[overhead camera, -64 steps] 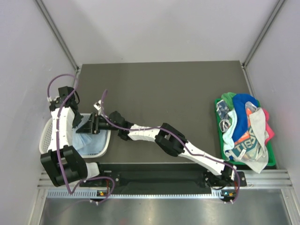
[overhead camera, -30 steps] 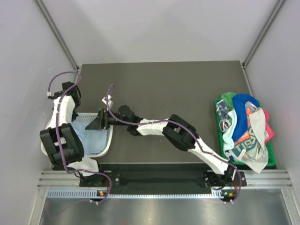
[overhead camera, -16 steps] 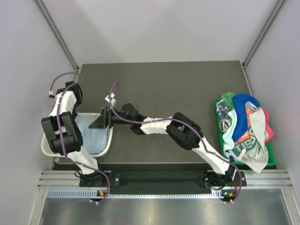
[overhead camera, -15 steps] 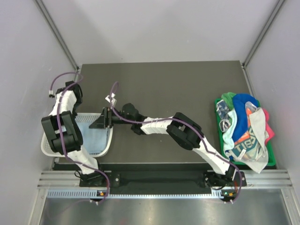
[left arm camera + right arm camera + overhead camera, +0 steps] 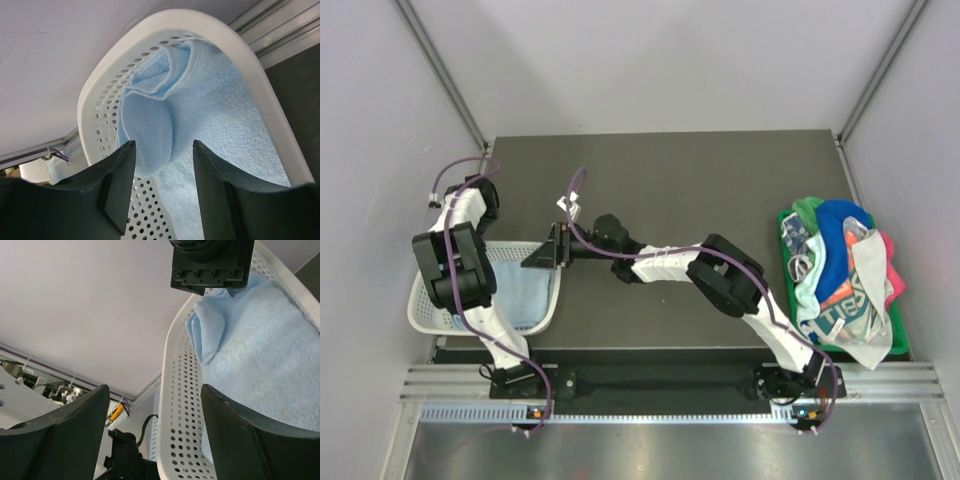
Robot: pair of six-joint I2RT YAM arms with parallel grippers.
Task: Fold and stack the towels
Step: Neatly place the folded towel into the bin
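A pale blue towel (image 5: 220, 115) lies in the white mesh basket (image 5: 100, 85) with one end folded up against the wall. My left gripper (image 5: 162, 200) hangs open just above it, with nothing between its fingers. In the top view its own arm hides it. My right gripper (image 5: 532, 262) stands wide open at the basket's right rim (image 5: 182, 390), held level above it with the fingers pointing left. From there I see the same towel (image 5: 255, 350) and the left gripper's body (image 5: 207, 265). More towels (image 5: 840, 270) lie heaped at the right.
The heap of blue, green, pink, grey and printed towels fills a green tray (image 5: 900, 345) at the table's right edge. The basket (image 5: 420, 315) sits at the near left corner by the wall. Dark tabletop (image 5: 700, 180) stretches between them.
My left gripper has opened and let go of the pale blue towel, which now rests in the basket. The left arm has swung farther back. The right gripper has drawn slightly right.
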